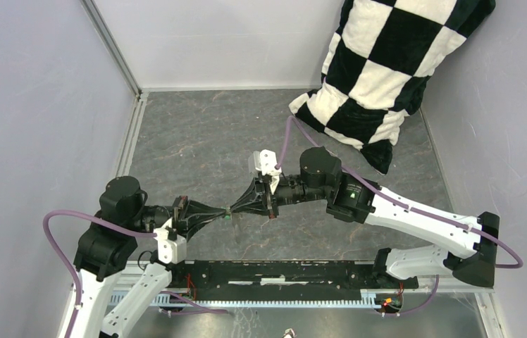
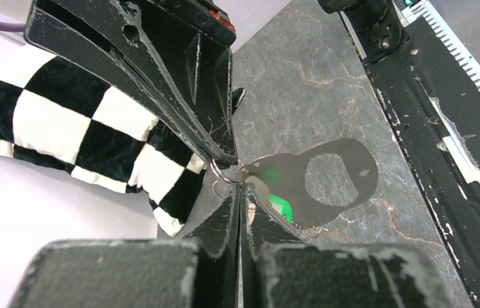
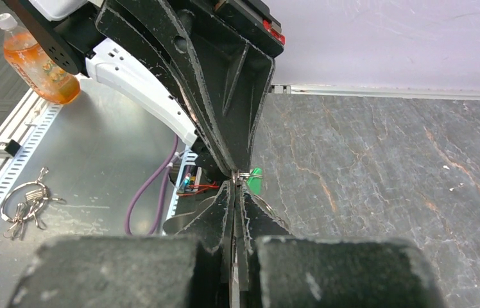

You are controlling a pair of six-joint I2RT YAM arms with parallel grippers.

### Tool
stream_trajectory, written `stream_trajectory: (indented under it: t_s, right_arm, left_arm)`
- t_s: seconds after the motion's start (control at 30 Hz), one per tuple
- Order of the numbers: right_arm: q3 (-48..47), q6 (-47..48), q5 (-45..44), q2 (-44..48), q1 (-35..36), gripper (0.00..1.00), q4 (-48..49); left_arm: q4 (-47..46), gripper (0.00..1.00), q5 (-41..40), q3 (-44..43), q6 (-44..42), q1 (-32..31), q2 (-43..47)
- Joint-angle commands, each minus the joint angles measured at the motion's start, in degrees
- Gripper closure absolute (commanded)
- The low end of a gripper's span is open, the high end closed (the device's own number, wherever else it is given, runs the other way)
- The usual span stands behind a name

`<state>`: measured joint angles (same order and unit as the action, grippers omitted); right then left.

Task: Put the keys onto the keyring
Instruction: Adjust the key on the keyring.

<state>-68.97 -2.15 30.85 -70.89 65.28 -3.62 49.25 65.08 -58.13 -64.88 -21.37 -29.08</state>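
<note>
My two grippers meet tip to tip above the middle of the table, the left gripper pointing right and the right gripper pointing left. Both are shut, pinching at a small wire ring of the keyring. Its flat grey metal loop hangs beside the left gripper. A key with a green head sits behind that loop, against the left gripper's finger. In the right wrist view the green key hangs just beyond the right gripper. What lies between the pads is hidden.
A black-and-white checkered pillow leans in the back right corner. A black rail runs along the near edge. On the metal ledge off the table lie a bunch of spare rings and an orange drink bottle.
</note>
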Motion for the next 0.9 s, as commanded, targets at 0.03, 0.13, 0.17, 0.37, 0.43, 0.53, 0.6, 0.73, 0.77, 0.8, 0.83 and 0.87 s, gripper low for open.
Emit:
stream_trajectory:
  t_s: [0.03, 0.13, 0.17, 0.37, 0.43, 0.53, 0.6, 0.73, 0.77, 0.8, 0.83, 0.87]
  right_arm:
    - [4.09, -5.30, -0.86, 2.68, -0.42, 1.00, 12.51]
    - [6.35, -7.71, -1.13, 3.07, -0.45, 0.99, 16.64]
    - [7.03, -8.52, -1.40, 3.28, -0.50, 0.99, 18.17]
    - [12.89, -12.65, -3.14, 5.21, -0.48, 0.99, 28.67]
    - [13.86, -13.18, -3.59, 5.46, -0.50, 0.99, 30.00]
    - [15.41, -13.84, -4.24, 6.13, -0.50, 0.99, 31.72]
    - [16.01, -14.10, -4.30, 6.27, -0.44, 0.99, 32.18]
    - [16.50, -13.53, -5.40, 6.44, -0.48, 0.99, 31.26]
    - [16.58, -13.21, -5.62, 6.53, -0.42, 0.99, 30.83]
    - [16.72, -12.95, -6.07, 6.76, -0.41, 0.99, 30.49]
    - [16.89, -12.77, -6.36, 6.98, -0.43, 0.99, 30.42]
    - [17.02, -12.66, -6.42, 7.04, -0.53, 0.99, 30.36]
  left_arm:
    - [0.22, 0.98, 1.94, -0.19, -2.27, -0.07, 0.85]
    - [0.23, 0.98, 2.27, -0.10, -1.73, -0.07, 0.87]
    - [0.18, 0.98, 2.47, -0.02, -1.49, -0.07, 0.87]
    - [0.08, 0.98, 2.78, 0.38, -0.39, -0.05, 1.06]
    - [0.13, 0.98, 2.57, 0.43, -0.08, -0.07, 1.16]
    - [0.13, 0.98, 2.19, 0.54, 0.42, -0.06, 1.37]
    - [0.14, 0.98, 2.21, 0.64, 0.62, -0.08, 1.55]
    - [0.14, 0.98, 2.35, 0.73, 1.24, -0.07, 1.66]
    - [0.14, 0.98, 2.29, 0.67, 1.23, -0.08, 1.74]
    - [0.10, 0.98, 2.13, 0.58, 1.18, -0.01, 1.82]
    - [0.13, 0.98, 1.97, 0.45, 1.22, -0.07, 1.83]
    - [0.15, 0.98, 1.83, 0.28, 1.01, -0.08, 1.77]
